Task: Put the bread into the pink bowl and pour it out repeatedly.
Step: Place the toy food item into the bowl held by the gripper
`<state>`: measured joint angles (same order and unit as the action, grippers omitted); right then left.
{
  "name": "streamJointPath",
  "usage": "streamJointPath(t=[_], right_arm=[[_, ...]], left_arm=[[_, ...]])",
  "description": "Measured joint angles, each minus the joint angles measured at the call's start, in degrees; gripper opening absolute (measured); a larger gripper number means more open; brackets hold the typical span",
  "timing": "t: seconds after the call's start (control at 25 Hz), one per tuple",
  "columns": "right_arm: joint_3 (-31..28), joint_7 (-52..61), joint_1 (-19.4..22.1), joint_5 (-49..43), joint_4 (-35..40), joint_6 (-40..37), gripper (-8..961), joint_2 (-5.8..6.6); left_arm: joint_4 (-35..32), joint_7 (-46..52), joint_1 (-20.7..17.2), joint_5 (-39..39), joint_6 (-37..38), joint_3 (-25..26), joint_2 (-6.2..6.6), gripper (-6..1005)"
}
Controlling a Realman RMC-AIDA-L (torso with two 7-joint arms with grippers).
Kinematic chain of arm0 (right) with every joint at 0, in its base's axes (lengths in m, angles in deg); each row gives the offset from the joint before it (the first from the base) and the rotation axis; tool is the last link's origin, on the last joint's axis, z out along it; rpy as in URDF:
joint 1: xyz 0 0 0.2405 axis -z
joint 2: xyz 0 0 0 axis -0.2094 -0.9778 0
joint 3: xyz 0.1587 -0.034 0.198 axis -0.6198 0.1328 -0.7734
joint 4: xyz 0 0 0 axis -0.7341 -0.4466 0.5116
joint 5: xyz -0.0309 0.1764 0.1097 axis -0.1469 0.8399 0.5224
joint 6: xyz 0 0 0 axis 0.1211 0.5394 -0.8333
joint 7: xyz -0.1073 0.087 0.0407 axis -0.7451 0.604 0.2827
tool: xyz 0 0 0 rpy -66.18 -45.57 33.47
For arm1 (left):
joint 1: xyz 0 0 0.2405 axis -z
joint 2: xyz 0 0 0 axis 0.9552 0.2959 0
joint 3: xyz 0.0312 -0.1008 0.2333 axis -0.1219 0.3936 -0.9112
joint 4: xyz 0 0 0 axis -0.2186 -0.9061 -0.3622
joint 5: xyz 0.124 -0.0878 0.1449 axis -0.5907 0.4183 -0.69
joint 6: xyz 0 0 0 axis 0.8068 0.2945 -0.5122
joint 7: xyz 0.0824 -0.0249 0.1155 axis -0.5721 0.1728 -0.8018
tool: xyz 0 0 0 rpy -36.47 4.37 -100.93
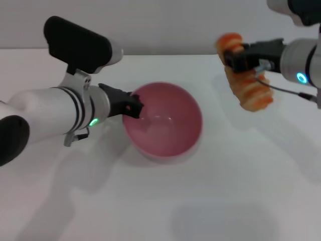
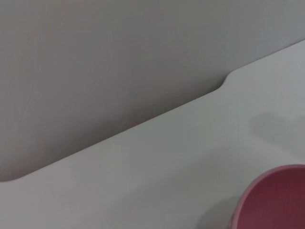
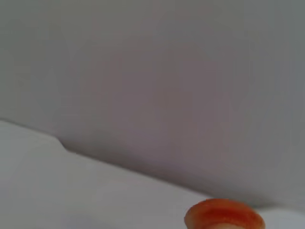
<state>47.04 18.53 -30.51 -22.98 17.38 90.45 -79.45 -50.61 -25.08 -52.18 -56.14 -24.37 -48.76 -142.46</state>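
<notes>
Bread (image 1: 246,83) aloft, far right, clenched in right gripper (image 1: 236,59).
Left gripper (image 1: 131,106) clamped on pink bowl (image 1: 163,120) left rim, tilted on table (image 1: 225,191).

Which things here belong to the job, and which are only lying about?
Belong to the job:
- bread, held in the air by the right hand, off to the right of the bowl
- pink bowl, empty and tilted, left hand gripping its rim

Only lying about:
- nothing else; only the white table under them
</notes>
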Motion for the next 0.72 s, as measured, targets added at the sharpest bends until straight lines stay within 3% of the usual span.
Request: streamJointPath(t=[0.44, 0.72], right_arm=[[4.30, 0.35, -2.33, 2.74, -1.25, -3.78, 261, -0.25], [7.05, -1.50, -3.70, 6.80, -4.41, -6.80, 251, 0.01]], left_arm=[[0.14, 0.34, 2.64, 1.02, 1.53, -1.82, -0.33, 51], [-0.29, 0.34, 2.71, 1.12, 1.95, -1.85, -0.22, 50]])
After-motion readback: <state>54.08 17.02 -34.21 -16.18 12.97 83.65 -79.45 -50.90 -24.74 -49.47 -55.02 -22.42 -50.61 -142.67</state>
